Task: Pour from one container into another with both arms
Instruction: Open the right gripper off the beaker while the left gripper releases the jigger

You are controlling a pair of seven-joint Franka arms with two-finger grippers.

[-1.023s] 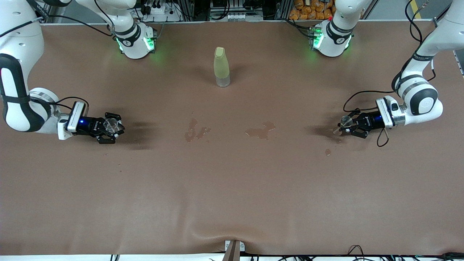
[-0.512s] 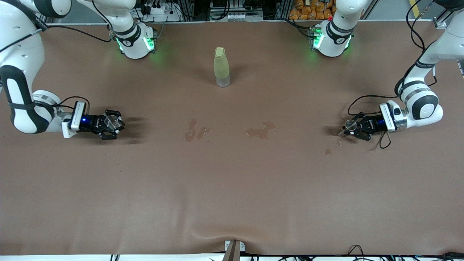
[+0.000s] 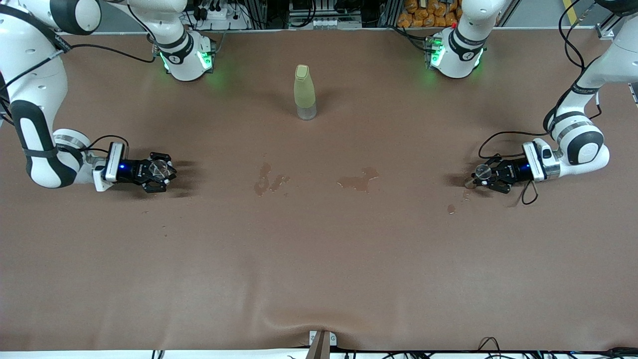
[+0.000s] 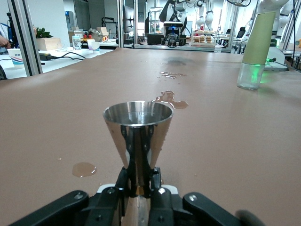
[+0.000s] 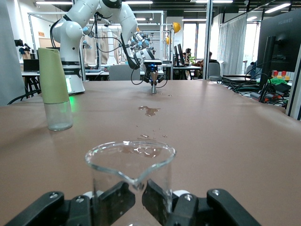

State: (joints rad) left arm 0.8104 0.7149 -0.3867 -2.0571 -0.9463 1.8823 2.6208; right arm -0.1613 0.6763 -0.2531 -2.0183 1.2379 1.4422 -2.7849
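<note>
At the left arm's end of the brown table cover (image 3: pixel 319 259), the left gripper (image 3: pixel 479 175) has its fingers pinched on the narrow waist of a polished steel cone-shaped measuring cup (image 4: pixel 138 134), which it carries upright and low over the table; the same cup shows in the front view as a small bright disc (image 3: pixel 481 171). At the right arm's end, the right gripper (image 3: pixel 160 172) is clamped around a clear glass beaker with a pouring lip (image 5: pixel 130 176), also upright and low, its spout facing back toward the right arm. The two vessels are well apart, with wet patches (image 3: pixel 358 180) on the cover between them, and a pale green bottle with a clear base (image 3: pixel 304 92) standing farther from the front camera, between the arm bases. The chief risk, as I judge it, is more spilling: the puddles suggest liquid escapes easily here, and a quick swing or early tilt of either vessel could slop its contents, if it holds any, which I cannot tell. The steel cup is gripped at a thin, smooth point and could pivot or slip when tipped. The glass wall is slick too, so the beaker could rotate in the fingers. Misaligned rims at the meeting point would send the stream onto the cover.
</note>
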